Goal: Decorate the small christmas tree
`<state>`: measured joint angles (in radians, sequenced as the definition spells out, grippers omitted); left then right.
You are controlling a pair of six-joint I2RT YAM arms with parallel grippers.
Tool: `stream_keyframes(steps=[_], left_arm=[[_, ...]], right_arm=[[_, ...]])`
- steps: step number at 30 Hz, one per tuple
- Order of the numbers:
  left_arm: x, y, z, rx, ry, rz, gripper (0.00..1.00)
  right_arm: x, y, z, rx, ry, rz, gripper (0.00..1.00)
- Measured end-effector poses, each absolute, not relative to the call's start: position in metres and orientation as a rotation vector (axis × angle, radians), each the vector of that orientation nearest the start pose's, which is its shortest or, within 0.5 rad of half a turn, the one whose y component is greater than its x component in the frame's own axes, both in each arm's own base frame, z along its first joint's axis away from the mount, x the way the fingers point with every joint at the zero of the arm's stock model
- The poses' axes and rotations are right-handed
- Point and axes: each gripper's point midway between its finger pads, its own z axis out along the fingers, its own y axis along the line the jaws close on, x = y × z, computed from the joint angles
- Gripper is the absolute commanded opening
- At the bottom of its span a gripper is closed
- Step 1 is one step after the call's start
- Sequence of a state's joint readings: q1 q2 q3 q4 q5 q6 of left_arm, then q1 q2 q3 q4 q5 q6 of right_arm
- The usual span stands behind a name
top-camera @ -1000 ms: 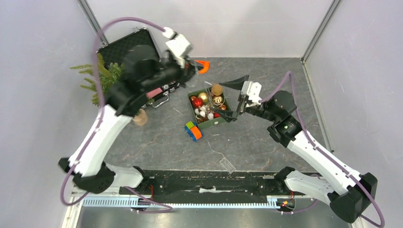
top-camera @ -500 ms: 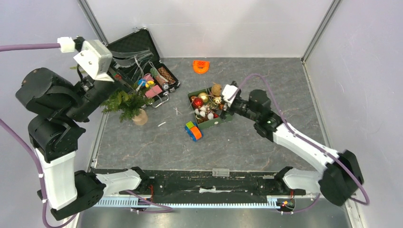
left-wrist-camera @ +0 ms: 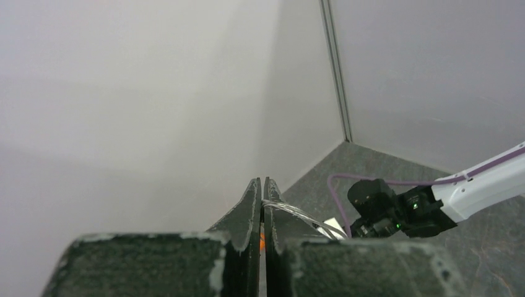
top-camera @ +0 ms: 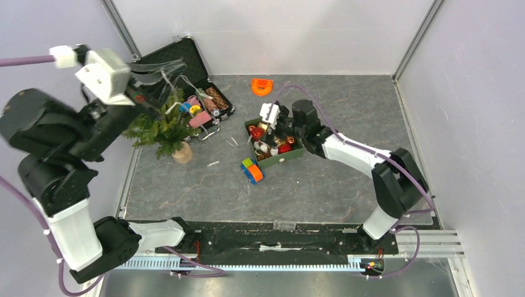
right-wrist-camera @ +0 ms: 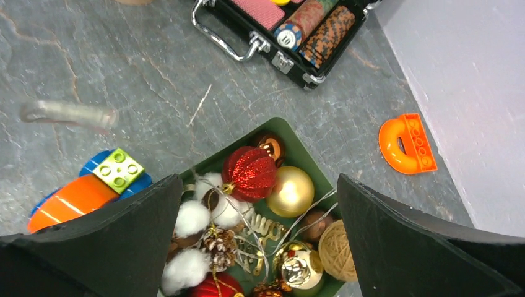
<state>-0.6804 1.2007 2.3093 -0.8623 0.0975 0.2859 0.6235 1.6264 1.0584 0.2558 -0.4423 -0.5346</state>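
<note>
The small christmas tree (top-camera: 162,127) stands on its tan stump (top-camera: 182,153) at the left of the table, beside the briefcase. My left gripper (top-camera: 167,67) is raised above the tree. In the left wrist view it (left-wrist-camera: 260,182) is shut on a thin silver wire string (left-wrist-camera: 297,213), which hangs toward the tree (top-camera: 186,80). My right gripper (top-camera: 270,131) hovers open and empty over the green ornament box (top-camera: 291,158). In the right wrist view it (right-wrist-camera: 260,185) frames a red glitter ball (right-wrist-camera: 249,173), a gold ball (right-wrist-camera: 293,190), cotton balls, a pinecone and more wire (right-wrist-camera: 247,216).
An open black briefcase (top-camera: 186,80) with small items lies at the back left, also in the right wrist view (right-wrist-camera: 291,31). An orange plastic piece (top-camera: 262,85) lies behind the box. A coloured block toy (top-camera: 252,171) sits in front of it. A twine ball (right-wrist-camera: 337,250) is in the box.
My left arm swung from over the briefcase out to the left and up, holding the wire above the tree. My right gripper moved left and now hangs over the ornament box.
</note>
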Motion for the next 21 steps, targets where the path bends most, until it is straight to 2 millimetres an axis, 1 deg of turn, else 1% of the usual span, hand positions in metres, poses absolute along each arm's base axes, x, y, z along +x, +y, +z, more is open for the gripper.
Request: stream_keyframes(steps=[3,6,7,9,10,12,14,21], left_arm=[[0.164,-0.137,0.644,0.667,1.091,-0.385,0.02],[0.15,-0.124,0.653,0.649,1.054,-0.377,0.02],[0.146,-0.121,0.655,0.646,1.043,-0.374,0.02],[0.142,-0.117,0.656,0.645,1.035,-0.372,0.02],[0.142,-0.117,0.656,0.645,1.034,-0.371,0.02],[0.144,-0.119,0.654,0.649,1.042,-0.37,0.02],[0.147,-0.121,0.65,0.657,1.057,-0.37,0.02],[0.157,-0.13,0.639,0.679,1.098,-0.368,0.02]], right_arm=[[0.38,0.341,0.177,-1.352,1.412,0.458,0.89],[0.389,0.341,0.168,-1.429,1.457,0.441,0.85],[0.389,0.337,0.163,-1.456,1.474,0.432,0.83],[0.385,0.329,0.153,-1.501,1.508,0.417,0.75],[0.384,0.324,0.148,-1.522,1.526,0.406,0.71],[0.381,0.317,0.138,-1.564,1.564,0.393,0.67],[0.382,0.316,0.132,-1.601,1.582,0.386,0.67],[0.399,0.32,0.113,-1.681,1.625,0.35,0.67]])
